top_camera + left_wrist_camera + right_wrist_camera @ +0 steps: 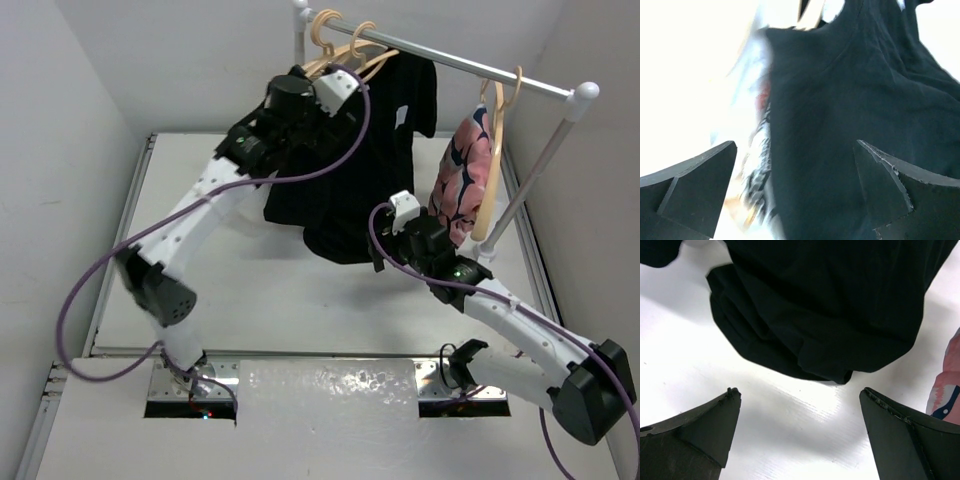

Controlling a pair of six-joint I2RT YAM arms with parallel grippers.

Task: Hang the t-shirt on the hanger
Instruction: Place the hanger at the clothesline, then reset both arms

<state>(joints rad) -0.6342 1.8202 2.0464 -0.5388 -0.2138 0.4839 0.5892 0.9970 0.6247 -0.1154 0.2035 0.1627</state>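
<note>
Left wrist view gives you the left gripper (796,147) with its two dark fingers (700,180) spread wide and nothing between them. Straight ahead of them hangs the black t-shirt (850,115), and just to its left a white garment (757,150) with dark lettering shows, blurred. Your right gripper (800,392) is likewise spread and empty, low over the white table (790,440). The shirt's bunched lower hem lies just beyond its fingertips, and a slice of the pink-and-navy garment (946,385) sits at the right edge. From the top camera you see the t-shirt draped from a pale tan hanger (372,62) on the metal rail (470,68) at the far end of the table, its upper end by the left gripper and its lower folds reaching down towards the right gripper. Whether both shoulders sit on the hanger you cannot tell, because the left arm covers that spot. More tan hangers (325,30) hook the rail beside it, and another carries the pink-and-navy garment further right.
</note>
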